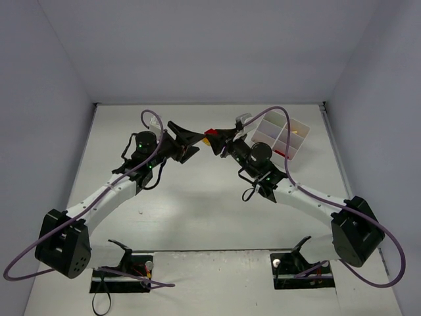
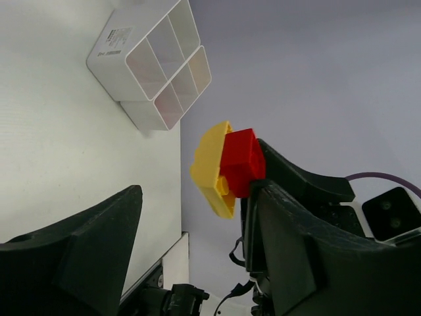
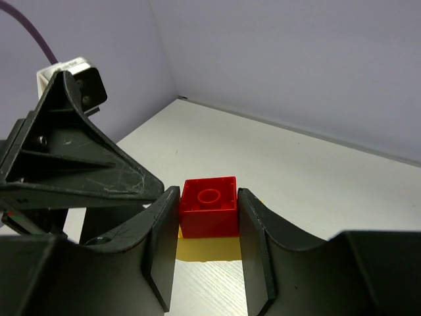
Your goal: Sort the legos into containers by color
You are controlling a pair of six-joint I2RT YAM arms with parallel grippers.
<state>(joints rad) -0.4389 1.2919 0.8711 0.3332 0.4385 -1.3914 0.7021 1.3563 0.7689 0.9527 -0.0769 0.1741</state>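
Observation:
A red lego [image 3: 209, 207] stacked on a yellow lego [image 3: 204, 249] is held above the table, with my right gripper [image 3: 207, 197] shut on the red one. In the top view the pair [image 1: 210, 135] hangs at mid-table between both arms. My left gripper [image 2: 196, 191] is open, its fingertips just short of the yellow lego [image 2: 212, 170], which touches neither finger. The red lego [image 2: 242, 161] sits against the right gripper's finger. The containers are a white divided tray [image 1: 271, 126] to the right of the right gripper [image 1: 220, 140]; they also show in the left wrist view as a white tray [image 2: 112, 49].
In the tray, a small yellow piece [image 1: 300, 131] and a red piece [image 1: 284, 155] lie in separate compartments. Purple cables loop off both arms. Lavender walls close in the table on three sides. The left gripper's finger [image 3: 79, 158] fills the left of the right wrist view.

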